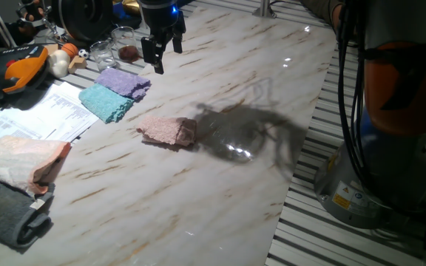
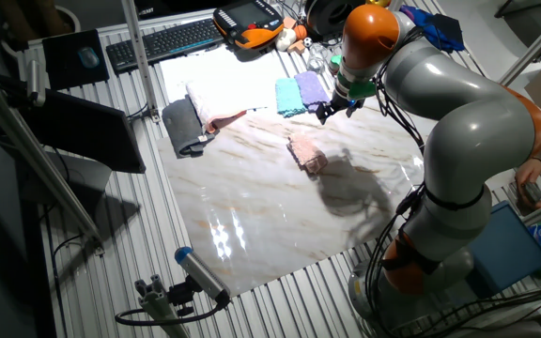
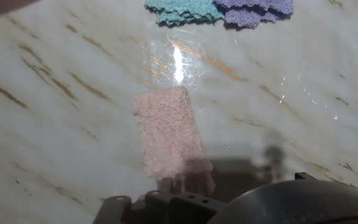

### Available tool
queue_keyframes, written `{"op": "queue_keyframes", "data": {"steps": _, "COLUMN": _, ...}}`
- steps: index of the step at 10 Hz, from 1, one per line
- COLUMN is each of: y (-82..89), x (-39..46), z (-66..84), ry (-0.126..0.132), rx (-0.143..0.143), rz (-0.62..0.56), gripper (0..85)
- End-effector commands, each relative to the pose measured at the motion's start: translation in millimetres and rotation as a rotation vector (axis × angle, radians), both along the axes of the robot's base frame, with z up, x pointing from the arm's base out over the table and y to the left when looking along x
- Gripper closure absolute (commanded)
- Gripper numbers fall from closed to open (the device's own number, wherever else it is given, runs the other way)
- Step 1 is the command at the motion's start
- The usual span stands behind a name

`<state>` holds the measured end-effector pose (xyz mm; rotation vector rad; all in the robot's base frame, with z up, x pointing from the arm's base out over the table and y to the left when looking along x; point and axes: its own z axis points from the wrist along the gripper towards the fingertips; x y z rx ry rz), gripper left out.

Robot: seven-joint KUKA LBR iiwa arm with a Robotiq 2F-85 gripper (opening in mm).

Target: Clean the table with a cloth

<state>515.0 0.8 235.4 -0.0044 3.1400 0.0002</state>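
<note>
Gripper [image 1: 159, 53] is hovering above the table [image 1: 220, 185], fingers parted, holding nothing; dusty-pink cloth [image 1: 167, 131] is lying flat, near the teal cloth [image 1: 106, 103].

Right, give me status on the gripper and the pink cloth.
Gripper open, empty, above table. Pink cloth flat on marble, untouched. Teal cloth, purple cloth off to the side, path clear.

This was a robotics lab rather than a home. The marble-patterned table [image 2: 280, 216] sat on a ribbed aluminium bench [image 2: 111, 244], with a large grey and orange robot arm [image 2: 440, 103] mounted at its right. At the far edge lay a keyboard [image 2: 172, 38], an orange teach pendant [image 2: 247, 21] and printed papers [image 1: 46, 114], and black cables [image 1: 353, 96] hung beside the robot's base.
</note>
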Motion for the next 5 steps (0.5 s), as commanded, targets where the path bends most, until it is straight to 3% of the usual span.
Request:
{"op": "queue_keyframes", "data": {"steps": 1, "y": -0.1, "x": -0.1, "z": 0.3, "ry": 0.183, "rx": -0.007, "rz": 0.102, "gripper": 85.0}}
{"op": "queue_keyframes", "data": {"steps": 5, "y": -0.1, "x": -0.1, "z": 0.3, "ry": 0.18, "rx": -0.005, "rz": 0.11, "gripper": 85.0}}
